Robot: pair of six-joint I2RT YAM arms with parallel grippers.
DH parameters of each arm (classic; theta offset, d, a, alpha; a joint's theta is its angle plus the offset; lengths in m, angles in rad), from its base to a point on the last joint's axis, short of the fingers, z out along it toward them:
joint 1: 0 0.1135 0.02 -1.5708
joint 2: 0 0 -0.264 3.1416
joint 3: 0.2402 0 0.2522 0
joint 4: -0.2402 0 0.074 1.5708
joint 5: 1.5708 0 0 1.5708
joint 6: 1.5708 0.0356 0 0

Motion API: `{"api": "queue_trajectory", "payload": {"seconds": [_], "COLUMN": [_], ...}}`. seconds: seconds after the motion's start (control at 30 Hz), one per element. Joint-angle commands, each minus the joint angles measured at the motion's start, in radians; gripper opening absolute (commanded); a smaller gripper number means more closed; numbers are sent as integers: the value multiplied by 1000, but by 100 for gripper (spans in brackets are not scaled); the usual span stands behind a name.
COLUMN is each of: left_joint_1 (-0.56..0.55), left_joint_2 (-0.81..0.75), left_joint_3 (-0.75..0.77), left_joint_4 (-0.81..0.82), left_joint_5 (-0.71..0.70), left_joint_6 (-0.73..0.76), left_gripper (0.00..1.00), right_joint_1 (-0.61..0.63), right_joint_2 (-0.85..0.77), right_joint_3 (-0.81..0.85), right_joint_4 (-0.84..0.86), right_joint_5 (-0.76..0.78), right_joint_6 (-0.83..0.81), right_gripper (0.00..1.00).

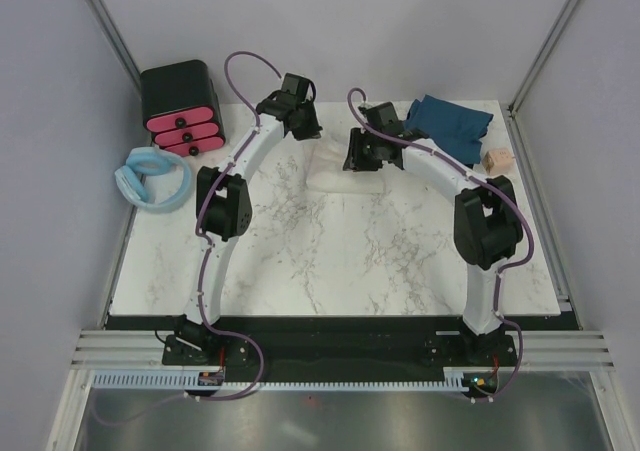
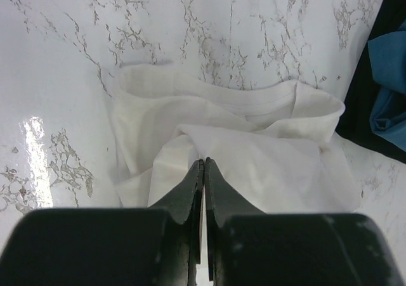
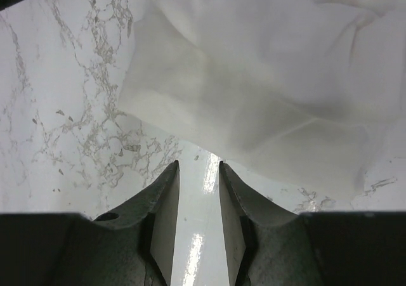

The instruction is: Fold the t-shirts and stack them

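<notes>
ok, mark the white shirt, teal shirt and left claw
white shirt (image 2: 254, 153), left wrist view, bunched middle
teal shirt (image 1: 450, 123), top view, middle of the heap
left claw (image 2: 204, 162), left wrist view, between the fingertips

One t-shirt (image 1: 330, 171) lies at the far middle of the surface (image 1: 330, 271). The other t-shirt (image 1: 450, 126) is in the far right corner, a small block (image 1: 497, 159) just right of it. A drawer box (image 1: 180, 106) stands at the far left corner, a padded ring (image 1: 152, 179) before it.

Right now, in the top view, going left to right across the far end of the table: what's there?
pale blue ring → black box with pink drawers → cream-white t-shirt → teal t-shirt → wooden block
</notes>
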Motion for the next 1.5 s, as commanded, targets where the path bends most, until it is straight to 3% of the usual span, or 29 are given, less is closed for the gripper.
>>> {"api": "queue_trajectory", "payload": {"seconds": [0.0,0.2,0.33,0.5,0.7,0.87,1.47], "left_joint_1": [-3,-39,-46,-45,-46,-60,-141], "left_joint_2": [-73,-168,-260,-320,-297,-259,-220], "left_joint_3": [-64,-233,-351,-362,-321,-334,-506], "left_joint_4": [22,27,80,120,123,130,182], "left_joint_5": [26,-18,-107,-170,-73,34,83], "left_joint_6": [-4,28,25,70,106,129,165], "left_gripper": [5,6,25,38,36,28,22], "right_joint_1": [-8,-10,-8,-10,-10,-16,-24], "right_joint_2": [48,143,189,218,252,289,430], "right_joint_3": [51,126,157,209,293,350,574], "right_joint_4": [-32,-74,-74,-72,-77,-82,-42], "right_joint_5": [18,54,75,133,164,190,353], "right_joint_6": [-40,-59,-70,-88,-102,-94,-106], "right_gripper": [38,39,39,39,40,41,43]}}
